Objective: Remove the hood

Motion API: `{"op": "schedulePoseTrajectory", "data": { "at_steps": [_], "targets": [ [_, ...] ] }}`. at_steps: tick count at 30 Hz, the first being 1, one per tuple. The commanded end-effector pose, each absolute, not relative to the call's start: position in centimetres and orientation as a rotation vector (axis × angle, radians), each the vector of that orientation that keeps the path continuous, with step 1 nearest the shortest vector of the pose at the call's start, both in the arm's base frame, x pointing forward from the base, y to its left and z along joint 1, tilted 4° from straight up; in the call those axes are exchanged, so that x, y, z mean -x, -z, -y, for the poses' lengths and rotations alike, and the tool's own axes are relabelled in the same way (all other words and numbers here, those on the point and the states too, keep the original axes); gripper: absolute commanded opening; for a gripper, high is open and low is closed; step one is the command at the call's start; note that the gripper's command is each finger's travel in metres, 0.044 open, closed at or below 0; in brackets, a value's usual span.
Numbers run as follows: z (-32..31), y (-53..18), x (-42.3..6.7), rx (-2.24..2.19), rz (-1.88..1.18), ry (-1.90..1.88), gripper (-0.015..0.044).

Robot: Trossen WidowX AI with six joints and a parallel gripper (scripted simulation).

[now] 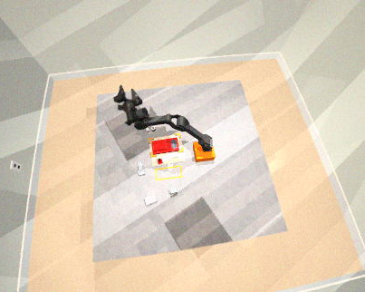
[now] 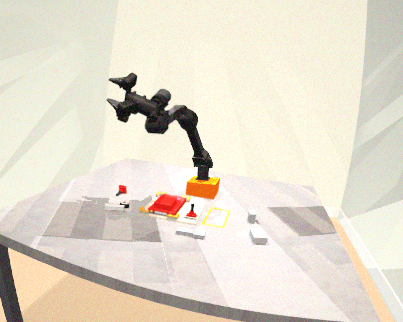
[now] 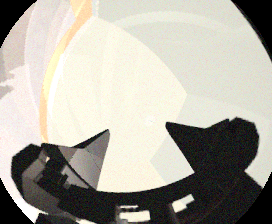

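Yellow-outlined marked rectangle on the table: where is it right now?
In the exterior view, the yellow-outlined marked rectangle lies flat on the grey table, just right of the white plate carrying the red toy car and in front of the arm's orange base block.

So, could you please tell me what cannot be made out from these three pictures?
- Toy car, exterior and top views: too small and blurred to see where the hood ends or how it attaches.
- Small grey pieces on the table: too small to identify.
- Wrist view: points at the wall; car and marked area fall outside it.
- Gripper: open, empty; its fingers are dark, detail lost.
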State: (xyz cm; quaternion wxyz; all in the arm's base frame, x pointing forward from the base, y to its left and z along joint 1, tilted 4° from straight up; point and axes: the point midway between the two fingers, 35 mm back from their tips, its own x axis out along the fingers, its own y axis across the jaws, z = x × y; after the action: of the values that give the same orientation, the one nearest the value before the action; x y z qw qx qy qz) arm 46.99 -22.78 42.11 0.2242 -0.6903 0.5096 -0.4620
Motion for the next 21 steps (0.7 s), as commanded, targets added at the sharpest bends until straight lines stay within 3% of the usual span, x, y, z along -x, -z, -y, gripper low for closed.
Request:
{"op": "schedulePoseTrajectory", "data": {
  "at_steps": [1,10,21],
  "targets": [
    [22.8,-42.1,-47.1,1.908,-1.4,1.273,0.044],
    [22.2,-39.5,-52.2,1.999,-1.067,1.049,0.044],
    [20.2,-30.5,-55.7,1.786,-0.822,0.56,0.044]
  ]
}}
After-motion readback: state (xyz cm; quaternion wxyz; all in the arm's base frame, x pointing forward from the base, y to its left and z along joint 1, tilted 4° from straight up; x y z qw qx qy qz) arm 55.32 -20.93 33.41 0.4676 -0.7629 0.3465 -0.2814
